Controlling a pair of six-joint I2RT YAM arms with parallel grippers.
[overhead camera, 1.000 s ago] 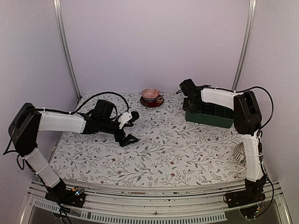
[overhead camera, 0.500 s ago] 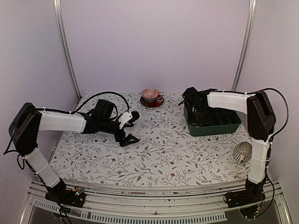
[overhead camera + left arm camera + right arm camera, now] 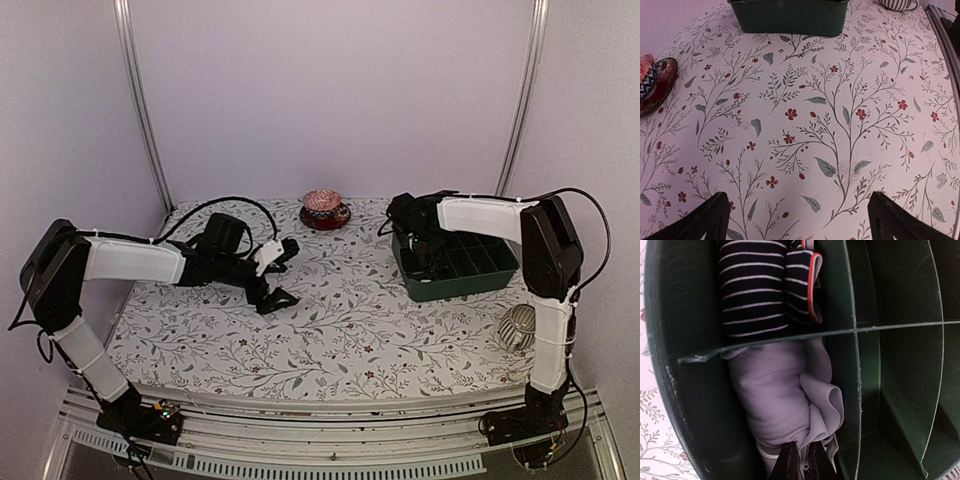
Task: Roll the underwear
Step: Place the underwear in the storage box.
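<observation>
A black underwear with thin pale stripes [image 3: 760, 290] lies rolled in a far-left compartment of the dark green divided box [image 3: 470, 270]. In the compartment beside it sits a bunched white underwear [image 3: 775, 395]. My right gripper [image 3: 802, 460] reaches down into the box's left end [image 3: 425, 258] and is shut on a loose fold of the white cloth. My left gripper [image 3: 284, 272] hovers over the flowered tablecloth left of centre. It is wide open, and nothing lies between its fingers [image 3: 797, 220].
A red saucer holding a patterned cup [image 3: 323, 208] stands at the back centre. A striped round object [image 3: 518, 325] lies near the right arm's base. The green box [image 3: 790, 17] sits at the back right of the cloth.
My right gripper and the box have both moved toward the front, and the box now shows its open top. The left arm has not moved.
</observation>
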